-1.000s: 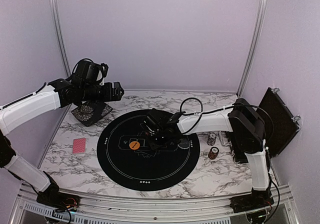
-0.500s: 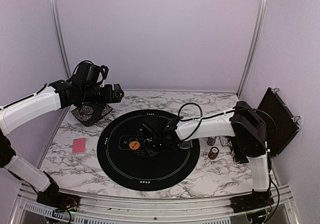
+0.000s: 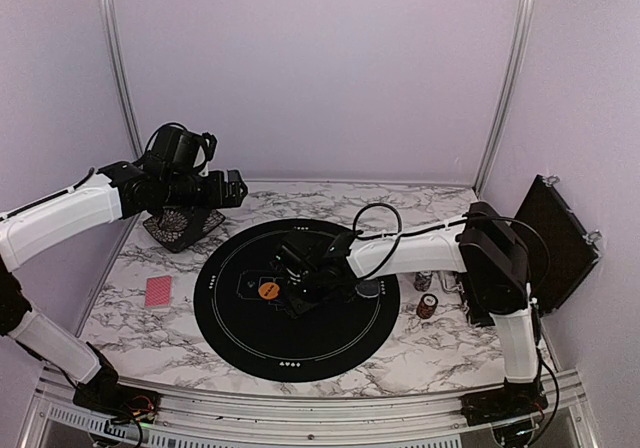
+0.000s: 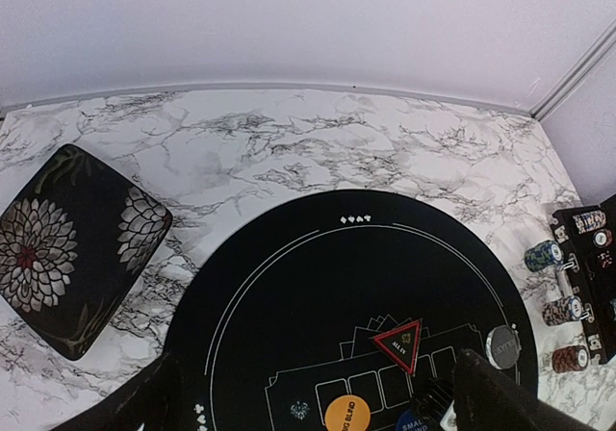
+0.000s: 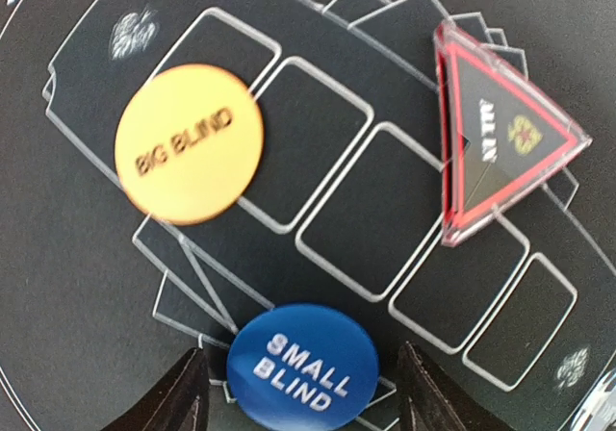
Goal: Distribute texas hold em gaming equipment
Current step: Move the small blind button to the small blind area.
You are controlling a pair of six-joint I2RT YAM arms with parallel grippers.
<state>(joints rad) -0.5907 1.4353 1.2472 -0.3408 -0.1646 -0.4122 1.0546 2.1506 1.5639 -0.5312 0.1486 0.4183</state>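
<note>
the blue small-blind button [image 5: 301, 368] lies flat on the black mat [image 3: 250, 338], right of the orange big-blind button [image 5: 189, 143], with the triangular marker [image 5: 500, 152] on its far side. the right tool [image 5: 304, 392] straddles it, jaws apart and not touching it. the left tool [image 3: 238, 188] gapes wide above the desk [image 3: 420, 343] at far left.

The mat [image 4: 279, 296] is black with white lines. An orange button [image 5: 189, 143], a blue button [image 5: 302, 360]; grey-veined white tabletop [image 4: 289, 142].

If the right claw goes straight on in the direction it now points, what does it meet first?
The right claw would probably meet the blue SMALL BLIND button on the black mat; depth is unclear.
</note>
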